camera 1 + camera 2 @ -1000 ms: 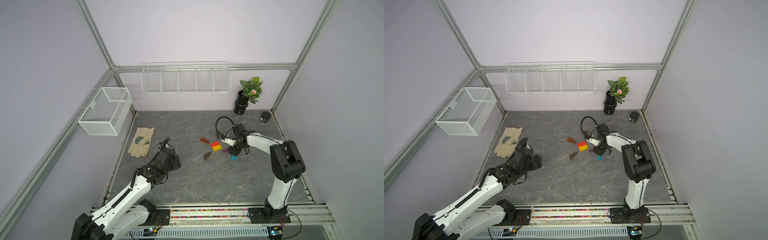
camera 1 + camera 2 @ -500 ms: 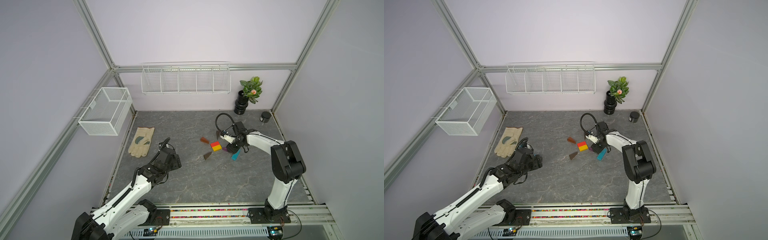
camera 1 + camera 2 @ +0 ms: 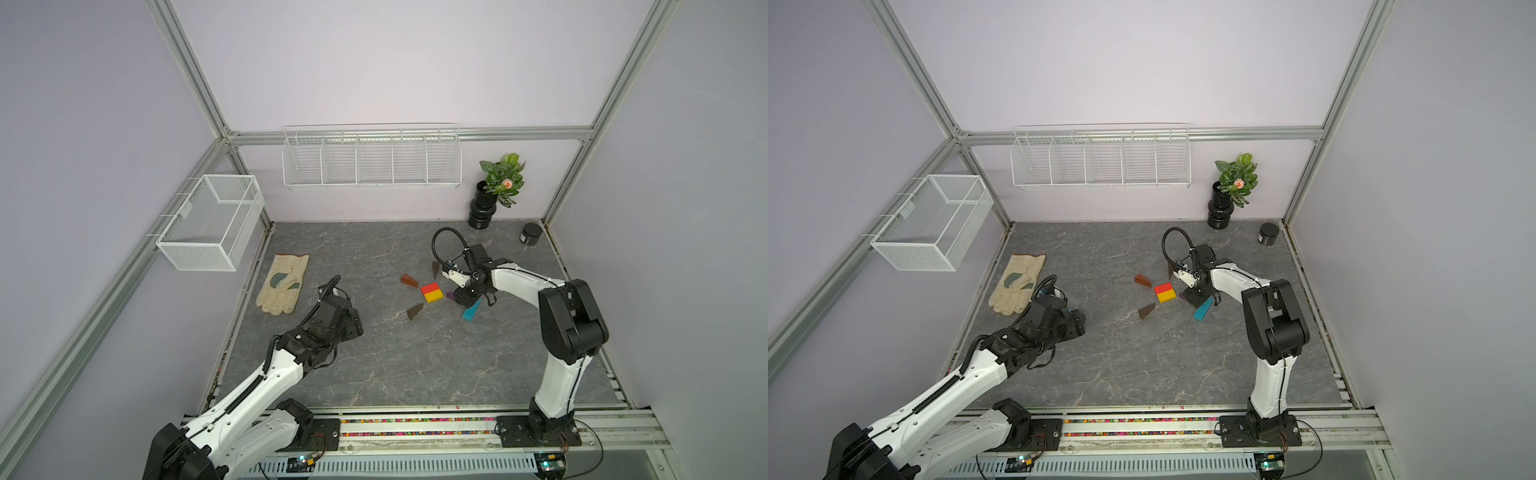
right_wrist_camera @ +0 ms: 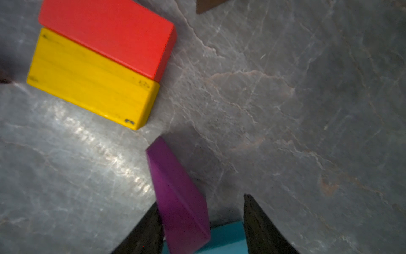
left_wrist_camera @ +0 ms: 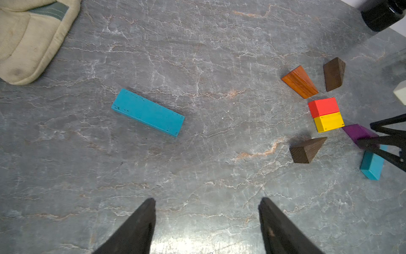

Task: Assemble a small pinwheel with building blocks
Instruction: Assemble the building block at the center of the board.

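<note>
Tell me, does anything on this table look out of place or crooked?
Yes. One teal bar lies alone, far from the rest clustered around the red-and-yellow centre. The second teal bar lies slanted right beside the purple wedge. A beige work glove also lies on the table, though it is no block.

2 teal bars (image 5: 147,112) (image 5: 372,165), 3 brown wedges (image 5: 299,81) (image 5: 334,74) (image 5: 307,149), 1 purple wedge (image 5: 357,133), 1 red brick (image 5: 323,106) and 1 yellow brick (image 5: 328,122): 8 in all. Also 1 glove (image 3: 284,282), 1 black jar (image 3: 530,234), 1 potted plant (image 3: 500,183), 2 wire baskets (image 3: 210,226) (image 3: 371,158), 2 arms (image 3: 266,374) (image 3: 561,365).
</note>
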Available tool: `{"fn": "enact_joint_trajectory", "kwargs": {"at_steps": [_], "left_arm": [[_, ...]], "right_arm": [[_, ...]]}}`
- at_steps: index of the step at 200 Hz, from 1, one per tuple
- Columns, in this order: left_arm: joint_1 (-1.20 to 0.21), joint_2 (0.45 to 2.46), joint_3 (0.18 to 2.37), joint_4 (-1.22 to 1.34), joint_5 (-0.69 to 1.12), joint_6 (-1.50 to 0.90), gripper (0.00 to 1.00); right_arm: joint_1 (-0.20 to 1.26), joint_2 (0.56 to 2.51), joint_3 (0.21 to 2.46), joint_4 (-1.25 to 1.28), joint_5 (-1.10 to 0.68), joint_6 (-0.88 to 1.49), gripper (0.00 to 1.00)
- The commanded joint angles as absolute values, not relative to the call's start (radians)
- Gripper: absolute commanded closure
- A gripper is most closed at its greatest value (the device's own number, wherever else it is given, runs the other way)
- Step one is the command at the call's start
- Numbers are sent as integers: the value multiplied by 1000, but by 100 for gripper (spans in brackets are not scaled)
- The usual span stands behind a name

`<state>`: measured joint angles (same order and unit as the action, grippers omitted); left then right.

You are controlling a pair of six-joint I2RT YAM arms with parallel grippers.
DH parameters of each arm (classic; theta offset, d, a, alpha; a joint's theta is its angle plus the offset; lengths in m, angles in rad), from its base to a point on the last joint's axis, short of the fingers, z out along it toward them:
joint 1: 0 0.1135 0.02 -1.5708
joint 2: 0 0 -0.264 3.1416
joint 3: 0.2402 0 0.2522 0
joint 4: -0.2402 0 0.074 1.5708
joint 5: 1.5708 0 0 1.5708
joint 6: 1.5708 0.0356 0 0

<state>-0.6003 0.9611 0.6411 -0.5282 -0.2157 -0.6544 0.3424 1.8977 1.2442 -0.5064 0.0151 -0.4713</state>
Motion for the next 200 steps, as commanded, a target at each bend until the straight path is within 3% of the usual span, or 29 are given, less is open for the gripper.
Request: {"fn": "enact_joint_trajectory", "kwargs": {"at_steps": [1, 200], "left_arm": [[-595, 965, 636, -522, -218, -670, 24], [-595, 967, 637, -520, -208, -680, 23]], "right_arm": [[339, 1904, 1249, -506, 30, -462, 43], [319, 1877, 1216, -494, 60, -463, 40]]}}
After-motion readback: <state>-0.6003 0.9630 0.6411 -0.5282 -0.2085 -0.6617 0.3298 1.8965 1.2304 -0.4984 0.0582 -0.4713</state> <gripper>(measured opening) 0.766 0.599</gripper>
